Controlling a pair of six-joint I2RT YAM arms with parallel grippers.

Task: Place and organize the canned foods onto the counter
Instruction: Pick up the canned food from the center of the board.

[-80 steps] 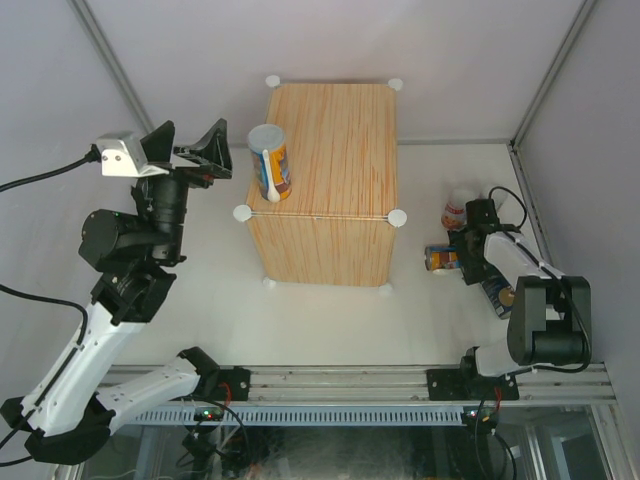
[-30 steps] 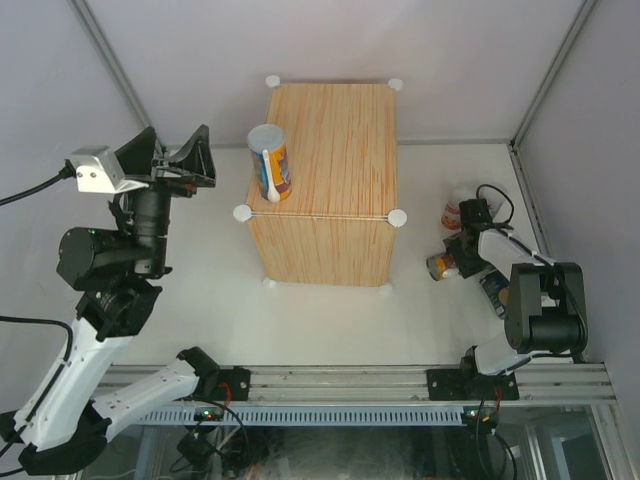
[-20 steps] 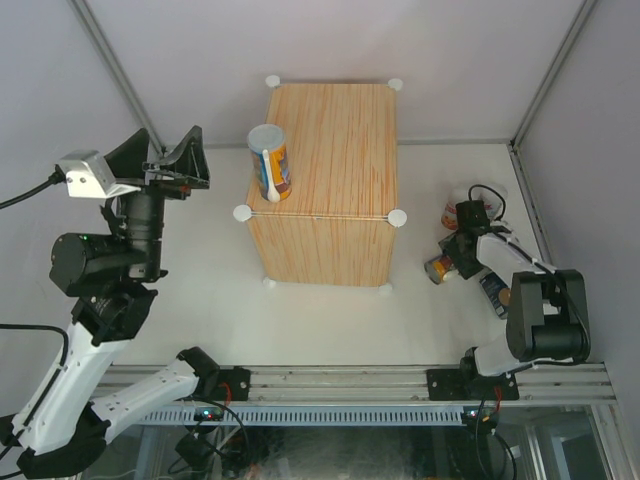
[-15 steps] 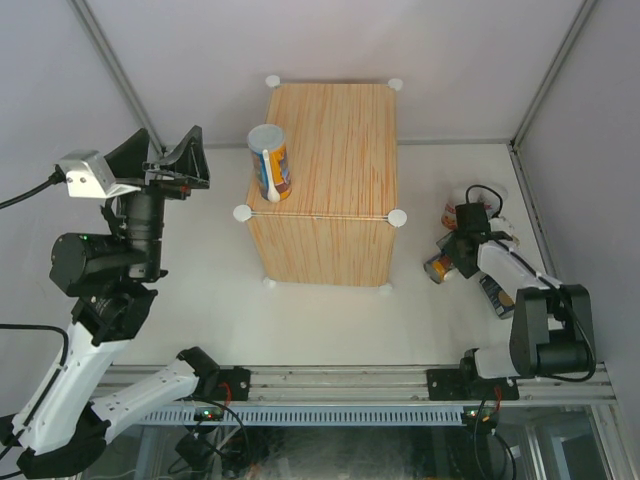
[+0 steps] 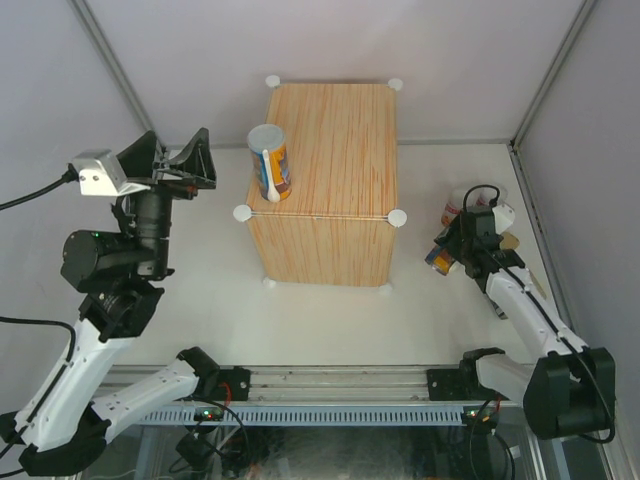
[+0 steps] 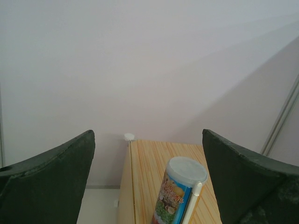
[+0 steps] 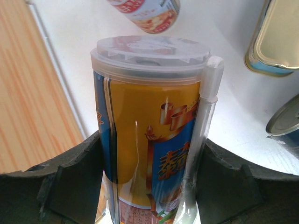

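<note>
The counter [image 5: 335, 170] is a light wood-grain box with white corner knobs at mid-table. One tall blue-orange can [image 5: 270, 162] with a white spoon stands upright at the counter's left edge, and the left wrist view shows it [image 6: 180, 193] on the wood [image 6: 140, 168]. My left gripper [image 5: 185, 165] hangs open to the left of the counter, with nothing between its fingers [image 6: 46, 182]. My right gripper [image 5: 452, 248] is shut on a second tall blue-orange can [image 7: 149, 116], right of the counter; its pads [image 7: 79, 172] press on both sides of that can.
A white-red can [image 5: 455, 210] lies beyond the held can, also visible in the right wrist view [image 7: 147, 11]. A flat gold tin [image 7: 275, 37] and a dark can [image 7: 287, 126] lie on the white table to its right. The counter's wood side [image 7: 28, 93] is close on the left.
My right arm has swung its elbow toward the near edge, and its gripper has shifted slightly with the tall can in its jaws. My left gripper moved a little to the left, still open.
</note>
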